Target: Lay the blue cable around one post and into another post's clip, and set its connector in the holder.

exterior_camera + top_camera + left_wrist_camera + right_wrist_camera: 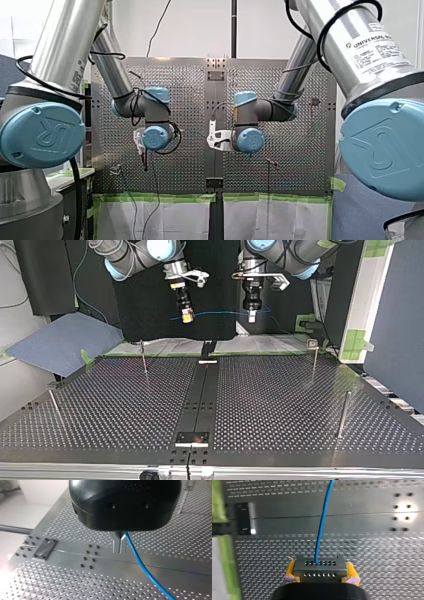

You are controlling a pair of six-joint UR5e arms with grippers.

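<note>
left gripper (119,550): metal fingers pressed together on the blue cable (140,565), which comes out beside them and runs on past the fingertips over the perforated table (175,537).
right gripper (320,573): yellow pads (290,571) clamped on both sides of the grey connector (319,565), held clear above the table.
blue cable: leaves the connector's face straight ahead of the right gripper; the top view shows it spanning the gap between the two grippers.
posts (144,357): thin, upright, well apart from both grippers.
</note>
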